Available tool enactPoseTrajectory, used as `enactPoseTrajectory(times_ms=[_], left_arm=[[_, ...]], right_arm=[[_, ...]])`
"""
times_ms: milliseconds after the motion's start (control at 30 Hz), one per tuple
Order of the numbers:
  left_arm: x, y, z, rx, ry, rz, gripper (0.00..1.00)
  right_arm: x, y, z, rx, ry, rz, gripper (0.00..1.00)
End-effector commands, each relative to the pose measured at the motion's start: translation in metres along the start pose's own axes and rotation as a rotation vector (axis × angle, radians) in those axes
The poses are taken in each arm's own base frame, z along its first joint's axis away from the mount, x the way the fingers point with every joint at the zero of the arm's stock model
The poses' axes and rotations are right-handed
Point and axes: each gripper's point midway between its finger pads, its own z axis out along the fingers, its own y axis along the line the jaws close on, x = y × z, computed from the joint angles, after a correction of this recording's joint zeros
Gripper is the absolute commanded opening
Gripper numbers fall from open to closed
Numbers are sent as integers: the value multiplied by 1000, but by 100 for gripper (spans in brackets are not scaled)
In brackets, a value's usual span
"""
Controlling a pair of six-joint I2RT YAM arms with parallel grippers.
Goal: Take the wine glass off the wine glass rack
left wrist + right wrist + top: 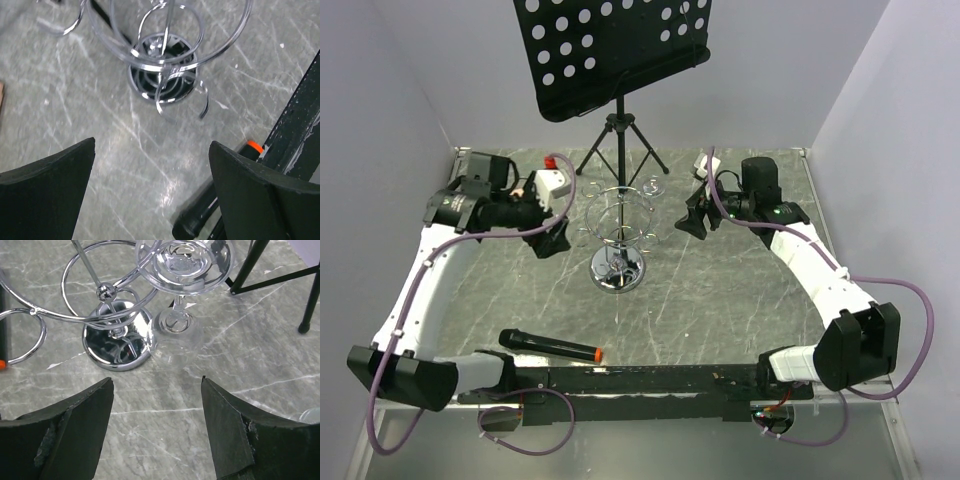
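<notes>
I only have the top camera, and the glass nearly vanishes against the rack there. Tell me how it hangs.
Observer: The right wrist view shows the wine glass upside down, its foot caught in a loop of the wine glass rack and its bowl hanging beside the chrome base.
Operator: Report the right gripper's jaws.
Observer: The right gripper is open with nothing between its fingers; the glass is ahead of it, untouched.
Operator: Now the left.
Observer: The left gripper is open and empty, facing the rack.
</notes>
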Motion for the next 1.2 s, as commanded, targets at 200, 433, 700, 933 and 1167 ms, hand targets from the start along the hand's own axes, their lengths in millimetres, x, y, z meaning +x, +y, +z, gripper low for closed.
enactPoseTrajectory(times_ms=[200,433,700,933,1167], left_arm=[[-10,29,28,-61,28,50,100],[-20,58,27,-197,11,73,100],[-25,72,21,-260,26,118,100],[-27,86,15,-347,23,112,100],[-19,60,14,-267,-4,111,100]], right_arm=[[-6,-1,-1,26,-37,-58,79],[-1,2,-1,21,-33,-47,79],[1,5,-1,15,-35,-46,80],[1,8,-2,7,-44,-36,80],[1,16,-2,-34,-54,-27,79]])
